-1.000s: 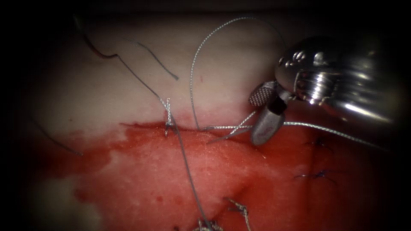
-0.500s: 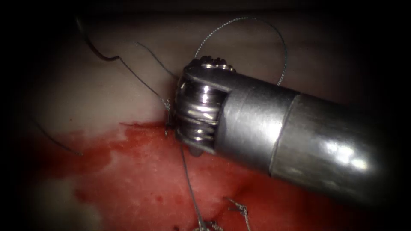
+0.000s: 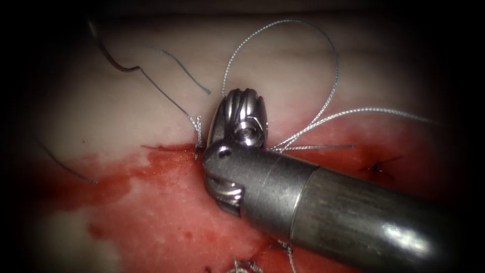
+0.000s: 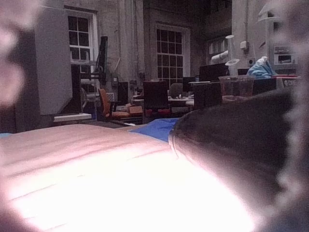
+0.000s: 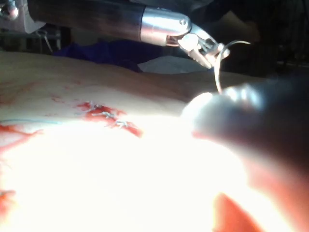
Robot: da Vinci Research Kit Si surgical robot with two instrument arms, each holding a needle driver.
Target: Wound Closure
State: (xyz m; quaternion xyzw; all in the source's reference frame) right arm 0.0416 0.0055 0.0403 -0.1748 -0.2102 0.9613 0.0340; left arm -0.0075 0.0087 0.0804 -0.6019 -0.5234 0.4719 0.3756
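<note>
The right arm's tool (image 3: 237, 151) reaches in from the endoscope view's lower right, its shaft lying low across the tissue (image 3: 283, 76) and its wrist bent upward just right of a knotted stitch (image 3: 198, 135) that sits on the cut (image 3: 166, 148). The tool's tip is turned away behind the wrist, so whether its gripper is apart or together cannot be told, nor whether it holds anything. The thread (image 3: 303, 26) rises beside the wrist, arches over the pale tissue above the cut and comes down again to the right of the tool, where one strand runs on toward the right edge. In the right wrist view the left arm's gripper (image 5: 215, 50) hangs above the tissue with its jaws together on a curved needle. A dark curved piece (image 3: 117, 63) lies flat on the pale tissue well to the upper left, with neither tool near it - a thin line leads from it down to the knot. Red fluid (image 3: 166, 202) covers the tissue below the cut, and an earlier dark stitch (image 3: 378, 167) sits far to the right.
</note>
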